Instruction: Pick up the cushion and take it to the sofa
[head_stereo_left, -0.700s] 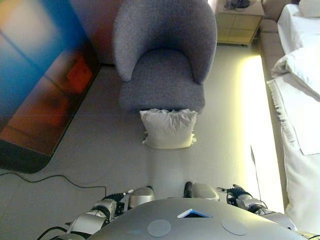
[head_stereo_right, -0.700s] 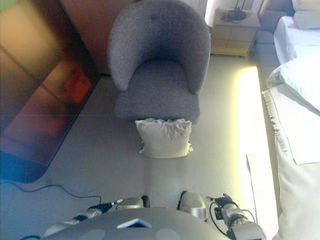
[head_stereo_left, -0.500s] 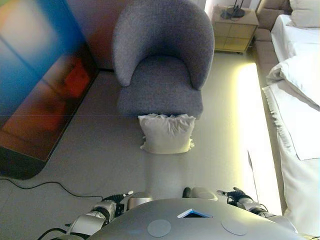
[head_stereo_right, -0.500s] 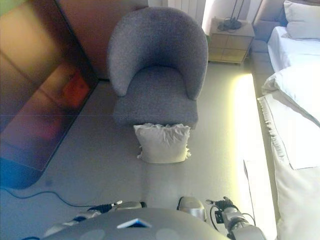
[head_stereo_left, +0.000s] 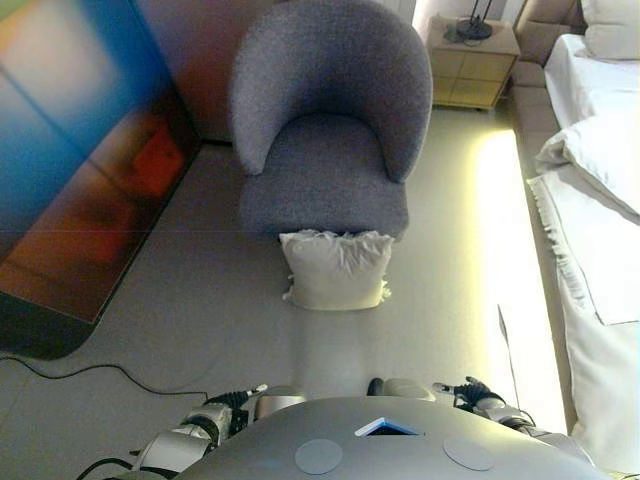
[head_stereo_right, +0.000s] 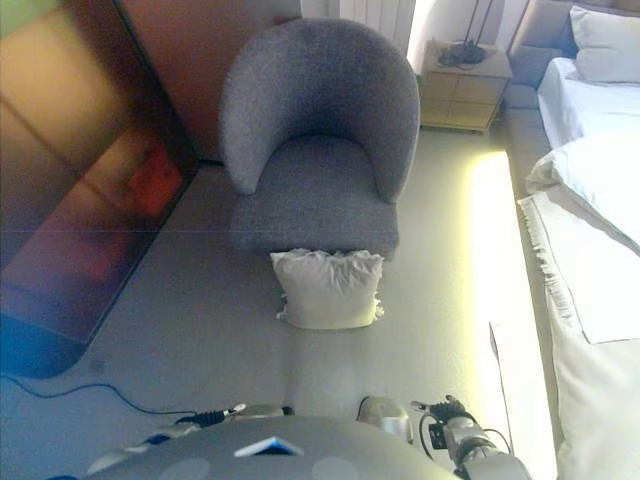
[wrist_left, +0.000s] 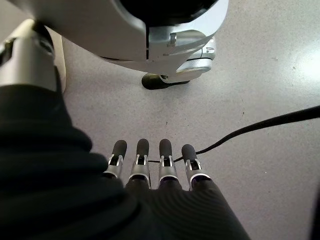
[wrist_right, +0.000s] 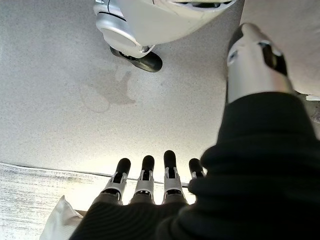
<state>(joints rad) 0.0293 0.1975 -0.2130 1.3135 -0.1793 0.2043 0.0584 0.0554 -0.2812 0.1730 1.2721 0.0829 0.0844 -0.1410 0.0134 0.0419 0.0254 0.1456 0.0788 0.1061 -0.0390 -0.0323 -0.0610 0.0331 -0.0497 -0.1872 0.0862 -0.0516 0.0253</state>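
Square cream-white fabric cushion (head_stereo_left: 336, 270), plump, with a ruffled upper edge: standing upright on the grey floor (head_stereo_left: 200, 300), leaning against the front of the seat. Grey upholstered tub-shaped sofa chair (head_stereo_left: 325, 120), curved high back: seat empty, standing directly behind the cushion.

Strong light is cast along the bed (head_stereo_left: 600, 230) side, and a bright glare strip is produced on the floor (head_stereo_left: 500, 200). The wall panel (head_stereo_left: 70, 150) at the left is rendered as blurred colour patches. Soft shadow is seen beneath the armchair (head_stereo_left: 325, 120). Moderate, even brightness is recorded in the left wrist view, uneven brightness in the right.
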